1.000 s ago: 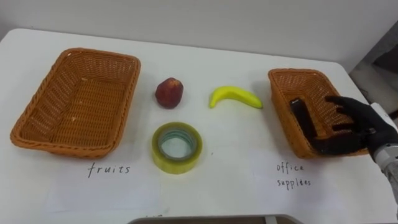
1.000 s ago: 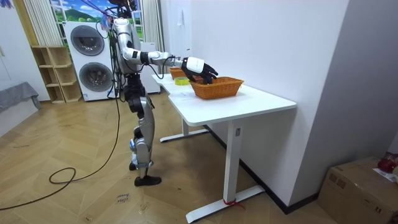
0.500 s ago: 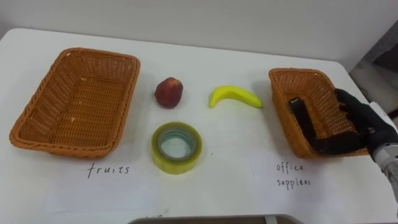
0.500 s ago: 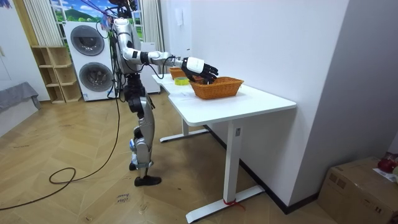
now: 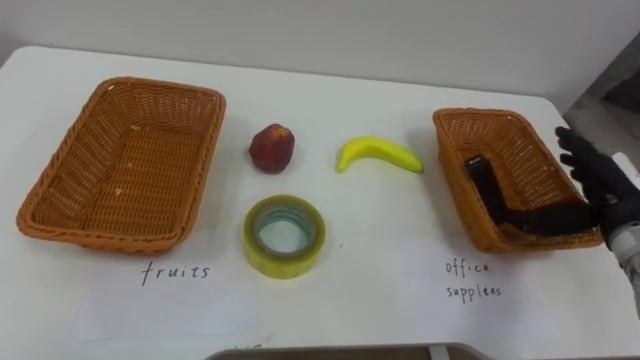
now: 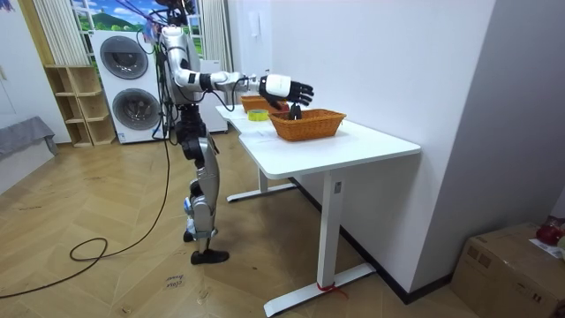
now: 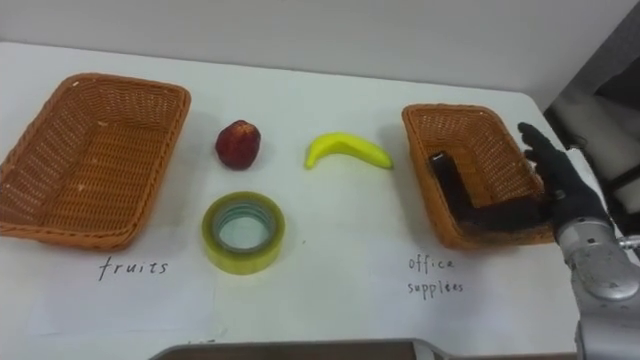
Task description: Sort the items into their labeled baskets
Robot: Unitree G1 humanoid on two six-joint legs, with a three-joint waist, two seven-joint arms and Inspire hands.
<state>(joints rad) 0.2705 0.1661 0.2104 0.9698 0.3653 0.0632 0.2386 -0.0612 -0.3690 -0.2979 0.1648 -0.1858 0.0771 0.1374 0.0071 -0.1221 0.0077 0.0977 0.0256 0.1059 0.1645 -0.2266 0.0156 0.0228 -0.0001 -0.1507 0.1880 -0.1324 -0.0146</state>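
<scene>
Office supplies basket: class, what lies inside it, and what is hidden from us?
A dark bent object lies inside the basket; what it is I cannot tell. The open right hand covers the basket's right rim, and its near wall hides part of its bottom.

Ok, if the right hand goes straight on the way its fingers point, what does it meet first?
Probably nothing on the table: the right hand hangs above the basket's right rim, open fingers pointing past it towards the wall. Height is hard to judge.

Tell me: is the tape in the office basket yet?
No, the tape lies on the table, left of that basket.
</scene>
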